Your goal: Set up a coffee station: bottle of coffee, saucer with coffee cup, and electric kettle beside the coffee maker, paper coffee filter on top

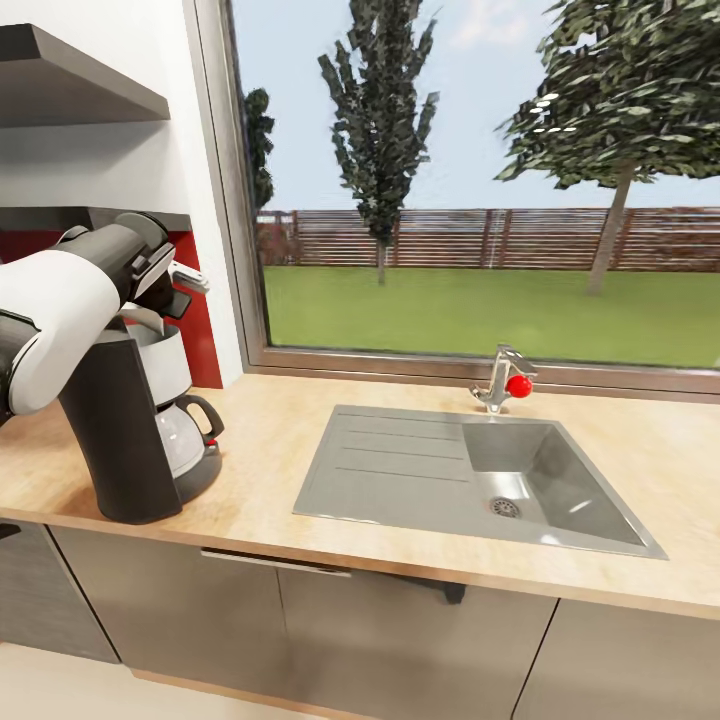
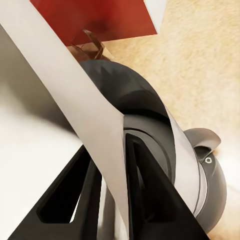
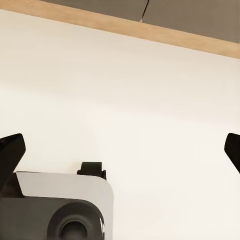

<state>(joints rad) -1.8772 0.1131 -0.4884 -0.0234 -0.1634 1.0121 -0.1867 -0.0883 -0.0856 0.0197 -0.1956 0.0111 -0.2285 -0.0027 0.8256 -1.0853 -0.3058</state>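
Observation:
The coffee maker (image 1: 130, 440) stands at the left end of the kitchen countertop (image 1: 270, 440), its glass carafe (image 1: 185, 440) on the round base. My left gripper (image 1: 178, 288) hovers just over the machine's top, shut on a white paper coffee filter (image 1: 190, 277). In the left wrist view the filter (image 2: 75, 90) runs as a pale sheet between the two black fingers (image 2: 145, 190), above the machine's dark round top (image 2: 145, 100). My right gripper (image 3: 120, 150) is open and empty, hanging low over pale floor in front of the countertop edge (image 3: 150, 32).
A steel sink (image 1: 480, 480) with a red-knobbed faucet (image 1: 505, 380) is set into the counter to the right. A red wall panel (image 1: 200, 330) and grey shelves (image 1: 80, 90) sit behind the machine; a large window (image 1: 480, 180) backs the counter.

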